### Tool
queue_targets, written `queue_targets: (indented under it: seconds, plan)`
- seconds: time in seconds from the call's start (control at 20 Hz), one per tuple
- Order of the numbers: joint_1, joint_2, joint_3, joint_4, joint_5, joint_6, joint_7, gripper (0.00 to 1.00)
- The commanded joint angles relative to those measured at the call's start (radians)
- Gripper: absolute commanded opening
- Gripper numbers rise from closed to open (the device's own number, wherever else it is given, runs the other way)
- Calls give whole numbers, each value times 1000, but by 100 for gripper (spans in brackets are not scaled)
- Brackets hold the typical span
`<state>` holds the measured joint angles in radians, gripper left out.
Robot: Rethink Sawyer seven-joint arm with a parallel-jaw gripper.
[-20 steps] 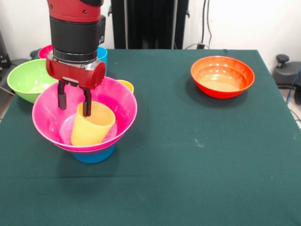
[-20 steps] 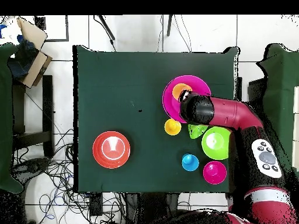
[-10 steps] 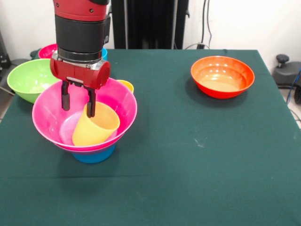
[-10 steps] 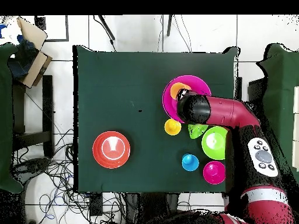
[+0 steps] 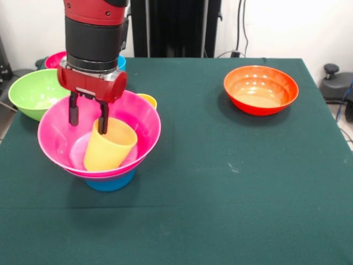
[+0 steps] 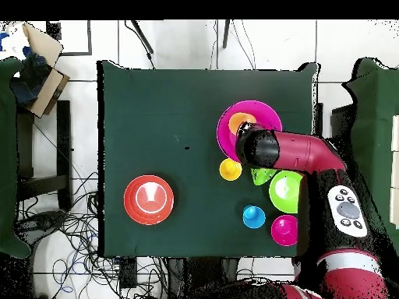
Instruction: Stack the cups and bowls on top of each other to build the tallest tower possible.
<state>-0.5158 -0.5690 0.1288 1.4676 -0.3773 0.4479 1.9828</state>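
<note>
The big pink bowl (image 5: 140, 113) (image 6: 263, 110) rests on a mid blue bowl (image 5: 110, 182) at the table's front left. An orange-yellow cup (image 5: 109, 146) (image 6: 242, 122) lies tilted inside the pink bowl, mouth up and to the right. My gripper (image 5: 88, 117) hangs straight down into the bowl, open. Its right finger (image 5: 103, 120) stands at the cup's rim and its left finger is outside the cup. In the overhead view the arm's wrist (image 6: 261, 146) covers the fingers.
An orange bowl (image 5: 260, 89) (image 6: 149, 199) stands alone at the far right. Behind the pink bowl are a lime green bowl (image 5: 33, 93) (image 6: 287, 190), a small yellow cup (image 5: 148, 99) (image 6: 230, 169), a sky blue cup (image 5: 120, 62) (image 6: 253, 216) and a small pinkish-red bowl (image 5: 54, 59) (image 6: 285, 229).
The gripper shifted a little right, tipping the cup further, then came back left. The cup has settled back to about where it lay. The fingers stayed open.
</note>
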Motion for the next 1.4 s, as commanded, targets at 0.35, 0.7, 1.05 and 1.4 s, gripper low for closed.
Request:
queue_targets:
  seconds: [0.35,0.7,1.05,1.4]
  plan:
    - [23,42,-24,-52,-77,7,-30,100]
    - [6,57,12,-43,-86,-131,-21,100]
    - [-2,53,41,-35,-64,-130,-47,100]
    - [-32,-8,97,9,5,1,-88,100]
